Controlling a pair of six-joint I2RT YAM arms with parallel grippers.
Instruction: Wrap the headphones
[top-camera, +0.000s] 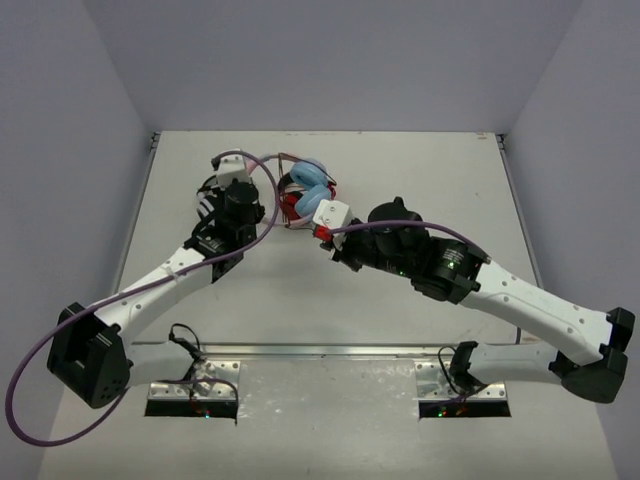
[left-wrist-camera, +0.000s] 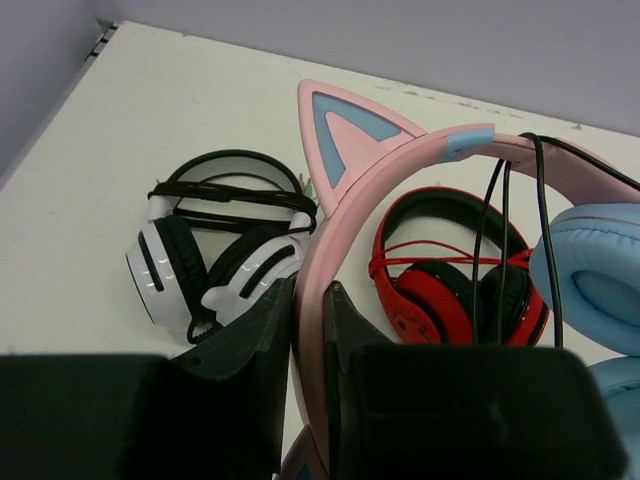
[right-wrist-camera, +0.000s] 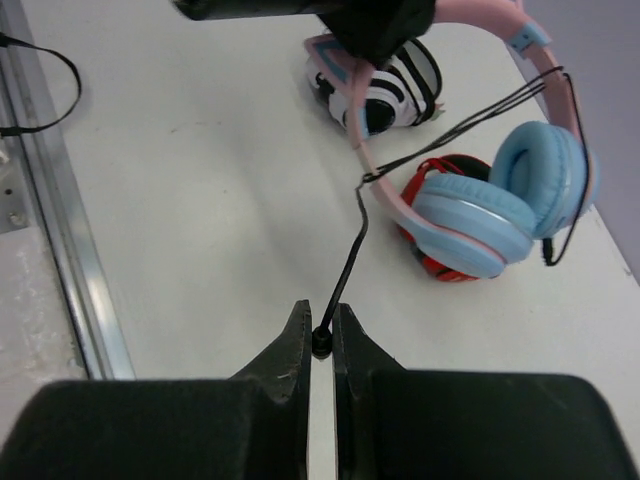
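Grey walls close in a white table (top-camera: 450, 170). Toward twelve o'clock of its middle, the headphones (right-wrist-camera: 470, 215) are held up rather than laid down. The pink headband is clamped between the closed jaws of the left gripper (left-wrist-camera: 309, 292), presumably so that the frame is kept steady while the cord is wound. The cable (right-wrist-camera: 350, 245) is pinched by the right gripper (right-wrist-camera: 321, 328), jaws shut on it, and is drawn fairly taut from there toward ten o'clock, up to the headband. Several strands are seen laid across the band at three o'clock of the cat ear (left-wrist-camera: 345, 135) (a sign, it may be judged, that the winding is partly done). Whether the lower earcup touches anything beneath it cannot be told from these views. The red-and-black headphones (left-wrist-camera: 440, 290) lie on the table below, with the black-and-white headphones (left-wrist-camera: 215, 265) at nine o'clock of them, neither being gripped.
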